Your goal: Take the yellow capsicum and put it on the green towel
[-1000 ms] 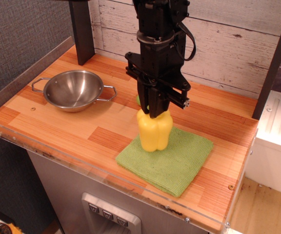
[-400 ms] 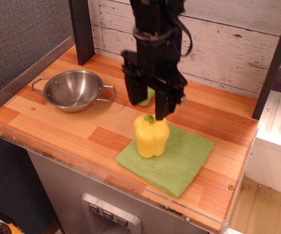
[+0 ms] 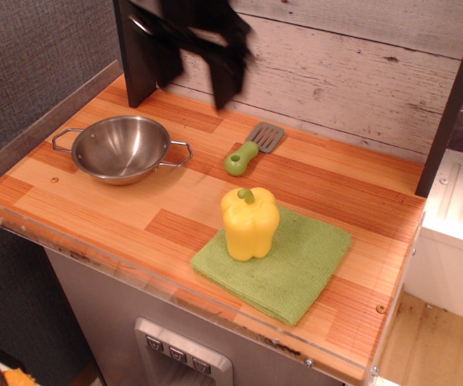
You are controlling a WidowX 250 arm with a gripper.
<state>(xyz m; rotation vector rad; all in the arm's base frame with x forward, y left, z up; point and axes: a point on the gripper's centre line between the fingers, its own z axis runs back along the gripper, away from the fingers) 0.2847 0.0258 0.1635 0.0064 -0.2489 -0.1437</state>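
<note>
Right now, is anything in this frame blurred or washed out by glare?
In the observation.image view, only the gripper at the top is motion-blurred, its jaws unreadable. The capsicum, towel, bowl and spatula are sharp. Glare is limited to soft highlights on capsicum and bowl.

A steel bowl (image 3: 122, 147) with two wire handles is seen at the 9 o'clock side of the wooden counter (image 3: 119, 211), resting upright. A grey spatula with a green handle (image 3: 253, 148) is laid flat near the centre, towards 12 o'clock, well apart from the bowl, its blade pointed to the whitewashed plank wall (image 3: 352, 64) at the back. A clear acrylic strip (image 3: 135, 277) is fixed along the counter's front edge, at 6 o'clock.
</note>
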